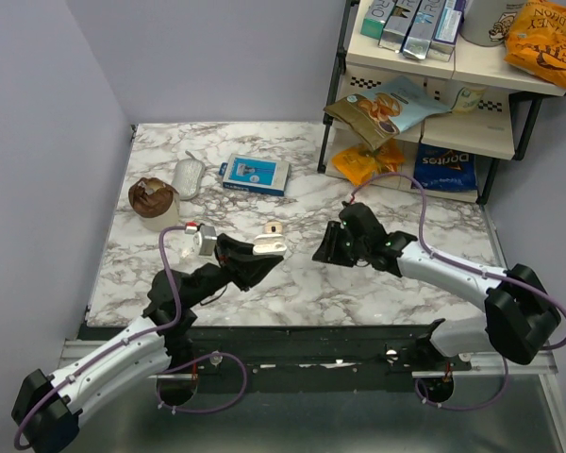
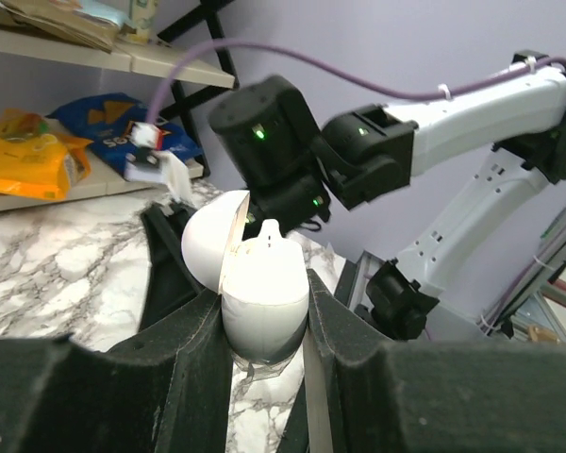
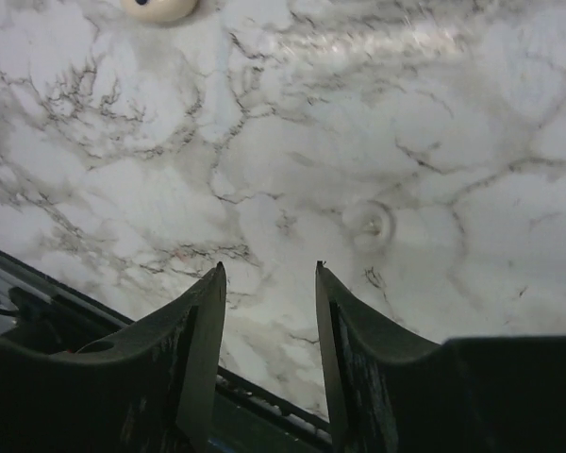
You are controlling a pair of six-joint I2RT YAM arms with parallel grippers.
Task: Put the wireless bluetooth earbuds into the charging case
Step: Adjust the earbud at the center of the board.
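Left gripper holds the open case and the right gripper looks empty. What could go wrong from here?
The charging case is only pinched in the left gripper, lid open; a push from the open right gripper could twist it. A small white piece, possibly an earbud, lies on the marble table, easy to miss.

The left arm (image 1: 123,359), lower left in the overhead view, and the right arm (image 1: 453,274), lower right, have white shells, black joint housings and looping purple cables (image 1: 165,274). Green lights (image 2: 258,133) dot the right wrist. The left tool (image 1: 264,253) and right tool (image 3: 269,269) have matte black fingers (image 3: 193,330).
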